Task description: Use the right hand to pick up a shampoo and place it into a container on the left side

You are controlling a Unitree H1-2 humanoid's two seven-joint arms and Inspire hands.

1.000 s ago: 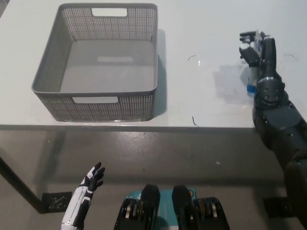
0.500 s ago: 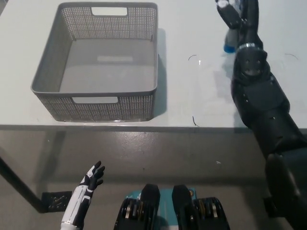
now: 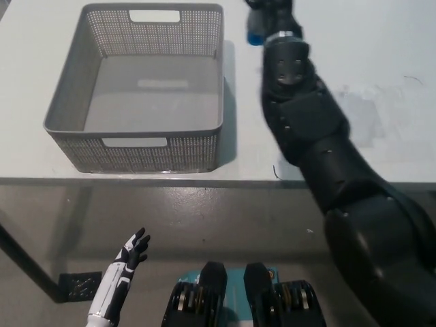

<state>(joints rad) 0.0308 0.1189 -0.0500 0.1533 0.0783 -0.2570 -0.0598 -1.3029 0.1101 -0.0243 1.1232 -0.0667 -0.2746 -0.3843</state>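
Observation:
My black right arm reaches across the white table to the picture's top edge. Its hand [image 3: 270,8] is partly cut off there, just right of the far right corner of the grey mesh basket [image 3: 136,153]. It is shut on the shampoo bottle [image 3: 253,35], of which only the blue end shows below the fingers. The bottle hangs above the table beside the basket's rim, not over its inside. The basket's inside holds nothing. My white left hand [image 3: 131,253] rests low at the lower left, below the table's edge, fingers spread.
The white table [image 3: 388,75] runs to a front edge across the middle of the picture, with grey floor below it. The basket has cut-out handles in its near and far walls.
My right arm has swung left and away across the table, carrying the shampoo bottle from the right side to the basket's far right corner. The left hand has stayed put.

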